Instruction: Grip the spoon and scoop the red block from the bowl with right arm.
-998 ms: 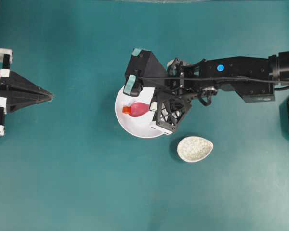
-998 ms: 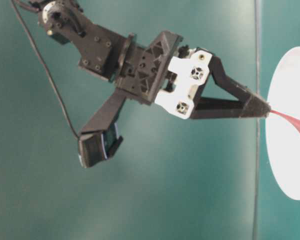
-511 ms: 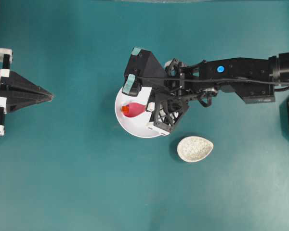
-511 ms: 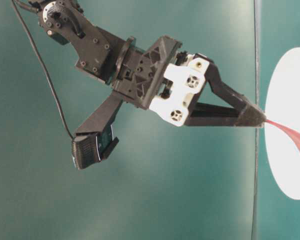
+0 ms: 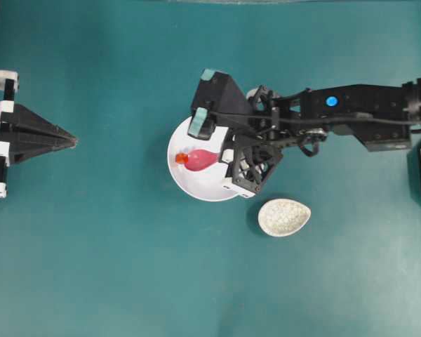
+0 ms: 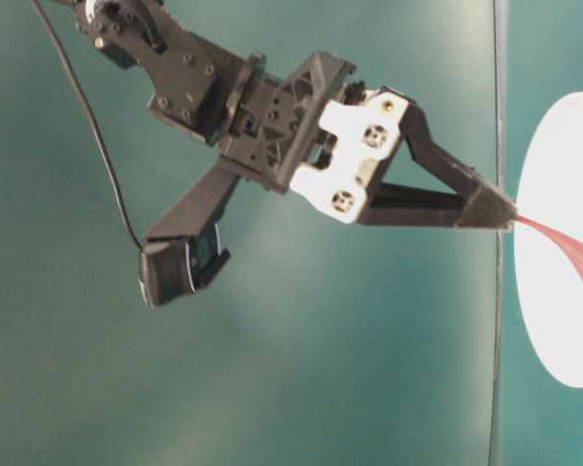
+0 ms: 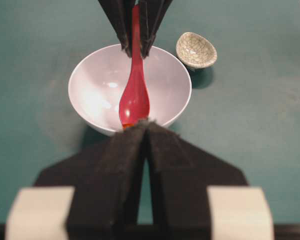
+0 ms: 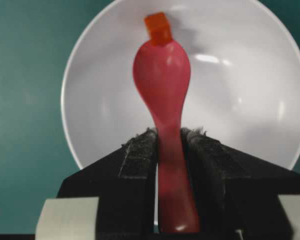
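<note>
Right gripper [image 8: 169, 150], black pointed fingers with teal-and-white parts, clamps the handle of the glossy pink-magenta spoon [image 8: 162, 82]. Spoon's oval scoop hangs over the inside of the large round white bowl [image 8: 250, 90]. Tiny red-orange cube [image 8: 158, 28] sits at the scoop's tip, touching it. Left gripper [image 5: 71, 141] parked well apart at the table's left edge, fingers pressed together, holding nothing. Small speckled cream dish [image 5: 284, 217] just beside the bowl

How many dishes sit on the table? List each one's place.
2. The large white bowl sits mid-table under the right gripper, which holds the spoon. The small speckled dish sits apart, at its lower right in the overhead view.
</note>
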Tool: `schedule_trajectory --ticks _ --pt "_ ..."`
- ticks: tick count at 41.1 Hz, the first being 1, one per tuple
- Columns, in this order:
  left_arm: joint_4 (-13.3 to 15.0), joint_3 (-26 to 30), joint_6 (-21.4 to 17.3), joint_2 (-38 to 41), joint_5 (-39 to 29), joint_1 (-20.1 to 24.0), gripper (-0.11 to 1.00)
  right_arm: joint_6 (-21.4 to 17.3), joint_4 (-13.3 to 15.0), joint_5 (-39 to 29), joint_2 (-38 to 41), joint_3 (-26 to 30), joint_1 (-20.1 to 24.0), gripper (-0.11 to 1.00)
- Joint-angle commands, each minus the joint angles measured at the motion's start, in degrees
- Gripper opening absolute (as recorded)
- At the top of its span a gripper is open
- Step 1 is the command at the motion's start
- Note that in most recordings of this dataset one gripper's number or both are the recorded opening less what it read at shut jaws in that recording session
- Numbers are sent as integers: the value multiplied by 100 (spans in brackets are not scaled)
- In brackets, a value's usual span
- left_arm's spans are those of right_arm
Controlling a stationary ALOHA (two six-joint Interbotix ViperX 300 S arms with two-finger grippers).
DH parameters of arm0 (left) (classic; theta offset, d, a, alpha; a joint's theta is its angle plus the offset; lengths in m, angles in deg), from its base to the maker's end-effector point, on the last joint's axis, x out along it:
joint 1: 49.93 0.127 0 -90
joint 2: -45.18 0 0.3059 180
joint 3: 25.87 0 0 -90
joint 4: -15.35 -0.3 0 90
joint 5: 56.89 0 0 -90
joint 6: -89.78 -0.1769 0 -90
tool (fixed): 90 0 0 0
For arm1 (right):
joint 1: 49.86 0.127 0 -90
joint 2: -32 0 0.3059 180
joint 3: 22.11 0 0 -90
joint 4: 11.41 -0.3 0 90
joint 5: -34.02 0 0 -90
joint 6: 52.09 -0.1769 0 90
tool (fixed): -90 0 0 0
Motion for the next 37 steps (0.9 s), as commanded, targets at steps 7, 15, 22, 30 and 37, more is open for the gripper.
schedule_trajectory --ticks 7,15,22,30,37 --pt "-9 141 0 53 44 -18 0 -9 -18 483 -290 -97 9 24" --pt "-9 141 0 53 44 -18 0 -9 0 510 -290 -114 9 24" --pt "-9 141 9 53 44 -9 0 0 9 589 -290 -220 9 24" --pt "-9 141 9 53 44 -9 0 0 9 765 -290 -352 9 24" --pt "-9 141 9 53 44 -9 0 0 9 984 -290 -413 9 24"
